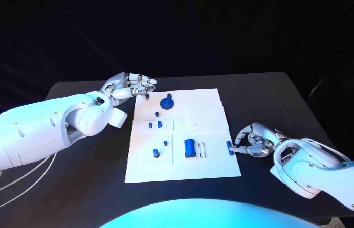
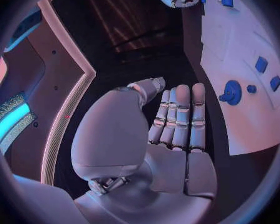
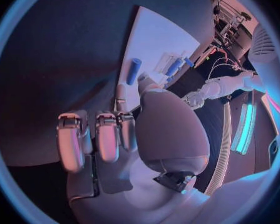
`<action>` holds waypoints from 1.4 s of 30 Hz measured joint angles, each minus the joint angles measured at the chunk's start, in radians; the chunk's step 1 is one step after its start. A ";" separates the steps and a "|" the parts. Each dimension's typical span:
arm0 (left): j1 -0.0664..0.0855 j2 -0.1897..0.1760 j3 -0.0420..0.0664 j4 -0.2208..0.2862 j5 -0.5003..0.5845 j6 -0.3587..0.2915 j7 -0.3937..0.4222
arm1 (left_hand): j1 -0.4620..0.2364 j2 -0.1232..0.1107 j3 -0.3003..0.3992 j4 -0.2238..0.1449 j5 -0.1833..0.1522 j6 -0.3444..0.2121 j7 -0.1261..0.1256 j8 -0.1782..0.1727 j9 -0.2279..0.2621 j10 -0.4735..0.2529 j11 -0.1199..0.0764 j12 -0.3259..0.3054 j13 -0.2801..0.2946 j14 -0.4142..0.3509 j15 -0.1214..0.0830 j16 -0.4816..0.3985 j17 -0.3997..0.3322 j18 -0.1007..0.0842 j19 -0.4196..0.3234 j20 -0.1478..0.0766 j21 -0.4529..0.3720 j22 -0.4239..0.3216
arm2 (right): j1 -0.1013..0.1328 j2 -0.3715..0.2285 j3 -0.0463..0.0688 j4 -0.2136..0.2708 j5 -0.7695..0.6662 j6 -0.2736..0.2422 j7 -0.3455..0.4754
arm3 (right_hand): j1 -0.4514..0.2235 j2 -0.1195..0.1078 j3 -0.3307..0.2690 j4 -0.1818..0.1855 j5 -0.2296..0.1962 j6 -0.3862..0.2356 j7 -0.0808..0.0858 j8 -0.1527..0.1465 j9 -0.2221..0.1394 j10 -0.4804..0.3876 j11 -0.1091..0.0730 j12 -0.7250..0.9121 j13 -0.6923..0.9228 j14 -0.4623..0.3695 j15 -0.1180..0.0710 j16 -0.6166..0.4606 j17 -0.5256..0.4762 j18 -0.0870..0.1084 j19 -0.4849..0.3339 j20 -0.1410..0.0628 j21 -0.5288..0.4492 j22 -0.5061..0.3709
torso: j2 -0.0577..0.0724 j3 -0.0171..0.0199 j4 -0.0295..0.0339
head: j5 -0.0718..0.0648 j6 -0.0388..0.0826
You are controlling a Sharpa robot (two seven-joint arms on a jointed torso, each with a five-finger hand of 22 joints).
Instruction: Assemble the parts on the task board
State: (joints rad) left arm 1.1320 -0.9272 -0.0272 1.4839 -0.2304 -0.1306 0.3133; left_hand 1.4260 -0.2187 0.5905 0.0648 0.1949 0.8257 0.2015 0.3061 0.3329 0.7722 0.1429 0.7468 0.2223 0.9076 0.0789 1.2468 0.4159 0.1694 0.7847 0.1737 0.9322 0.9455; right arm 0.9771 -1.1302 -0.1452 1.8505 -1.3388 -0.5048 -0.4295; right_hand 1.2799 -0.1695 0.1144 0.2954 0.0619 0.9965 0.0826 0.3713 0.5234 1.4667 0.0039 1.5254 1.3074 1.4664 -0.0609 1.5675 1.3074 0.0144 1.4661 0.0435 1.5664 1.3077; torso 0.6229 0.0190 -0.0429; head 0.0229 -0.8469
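Observation:
The white task board [image 1: 210, 105] lies mid-table with several blue parts on it: a round knobbed piece [image 1: 168, 103] [image 2: 231, 92], small pieces [image 1: 154, 124] [image 2: 261, 63], and a thicker cylinder [image 1: 190, 147]. My left hand [image 1: 131, 87] [image 2: 177, 119] hovers off the board's far left corner, fingers straight and side by side, holding nothing. My right hand [image 1: 255, 141] [image 3: 109, 134] sits at the board's right edge with most fingers curled in. One fingertip reaches to a small blue cylinder [image 1: 229, 147] [image 3: 134, 70] lying at that edge; I see no grip on it.
The black table [image 1: 81, 187] extends on both sides of the board. An empty white slot [image 1: 201, 150] lies beside the thick blue cylinder. Shallow recesses mark the board's upper right area [image 1: 203, 118].

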 measured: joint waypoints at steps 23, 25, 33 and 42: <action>0.000 -0.004 0.000 -0.001 0.001 0.001 -0.003 | 0.000 0.000 0.000 0.000 0.000 0.000 0.000 0.004 0.000 0.000 0.000 0.000 0.000 0.000 0.000 0.004 0.001 0.000 0.000 0.000 -0.004 -0.001 | -0.008 0.069 0.007 -0.034 -0.081 0.053 -0.070 | 0.111 -0.007 0.054 -0.029 0.000 0.048 -0.023 0.014 0.011 -0.002 -0.009 0.000 0.000 0.000 -0.008 0.000 0.000 0.000 0.000 0.000 0.000 0.000 | -0.001 -0.0017 0.0001 | 0.005 -0.007; 0.000 -0.005 0.000 -0.001 0.001 0.001 -0.004 | 0.000 0.000 0.000 0.000 0.000 0.000 0.000 0.004 0.001 0.000 0.000 0.000 0.000 0.000 0.000 0.004 0.001 0.000 0.000 0.000 -0.004 -0.001 | -0.008 0.073 0.009 -0.034 -0.098 0.062 -0.076 | 0.121 -0.009 0.062 -0.031 0.000 0.048 -0.023 0.014 0.011 -0.002 -0.009 0.000 0.000 0.000 -0.008 0.000 0.000 0.000 0.000 0.000 0.000 0.000 | -0.001 -0.0017 0.0002 | 0.005 -0.008; 0.000 -0.007 0.000 -0.001 0.000 0.001 -0.006 | 0.000 0.000 0.000 0.000 0.000 0.000 0.000 0.004 0.001 0.000 0.000 0.000 0.000 0.000 0.000 0.004 0.001 0.000 0.000 0.000 -0.004 -0.001 | -0.008 0.083 0.011 -0.029 -0.170 0.084 -0.101 | 0.134 -0.004 0.081 -0.031 -0.006 0.051 -0.022 0.000 0.011 -0.002 -0.009 0.000 0.000 0.000 -0.008 0.000 0.001 0.000 0.000 0.000 0.000 0.000 | -0.001 -0.0018 0.0004 | 0.006 -0.007; 0.000 -0.008 0.000 -0.001 0.000 0.001 -0.007 | 0.000 0.000 0.000 0.000 0.000 0.000 0.000 0.004 0.001 0.000 0.000 0.000 0.000 0.000 0.000 0.004 0.001 0.000 0.000 0.000 -0.004 -0.002 | -0.011 0.082 0.007 -0.007 -0.207 0.075 -0.121 | 0.149 0.015 0.124 -0.021 0.002 0.056 -0.027 -0.003 -0.006 -0.001 -0.016 0.000 0.000 -0.002 -0.010 0.000 0.001 0.000 0.000 -0.008 0.000 0.000 | -0.002 -0.0017 0.0004 | 0.008 -0.005</action>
State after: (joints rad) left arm 1.1317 -0.9347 -0.0274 1.4829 -0.2302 -0.1294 0.3061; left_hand 1.4261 -0.2187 0.5905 0.0648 0.1950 0.8258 0.2015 0.3104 0.3336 0.7722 0.1429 0.7466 0.2223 0.9076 0.0789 1.2506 0.4165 0.1694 0.7846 0.1736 0.9283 0.9438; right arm 0.9661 -1.0484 -0.1386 1.8437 -1.5455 -0.4294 -0.5508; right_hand 1.4288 -0.1543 0.2383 0.2745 0.0642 1.0524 0.0553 0.3679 0.5169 1.4652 -0.0124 1.5254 1.3073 1.4645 -0.0704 1.5675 1.3080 0.0143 1.4662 0.0356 1.5664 1.3076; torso 0.6214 0.0173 -0.0425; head 0.0310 -0.8522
